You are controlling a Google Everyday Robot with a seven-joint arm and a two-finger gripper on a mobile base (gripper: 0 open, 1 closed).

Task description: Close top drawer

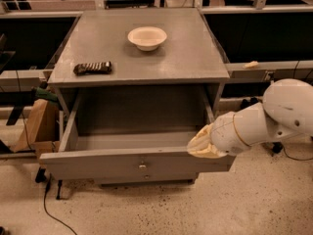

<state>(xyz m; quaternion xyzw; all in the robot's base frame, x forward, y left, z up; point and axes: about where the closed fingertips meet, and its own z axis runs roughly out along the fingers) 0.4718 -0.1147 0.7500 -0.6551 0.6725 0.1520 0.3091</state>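
The top drawer (112,164) is a wide grey box pulled far out of the grey cabinet (142,58), with a small round metal knob (142,167) at the centre of its flat front. Its inside looks empty. My gripper (199,144) is wrapped in a cream cover at the end of the white arm (274,119). It sits at the drawer's right front corner, over the top edge of the front panel.
A white bowl (147,37) and a dark snack bar (92,68) lie on the cabinet top. Cardboard (34,124) leans at the left. Black cables (49,207) trail on the speckled floor. Dark shelving runs behind.
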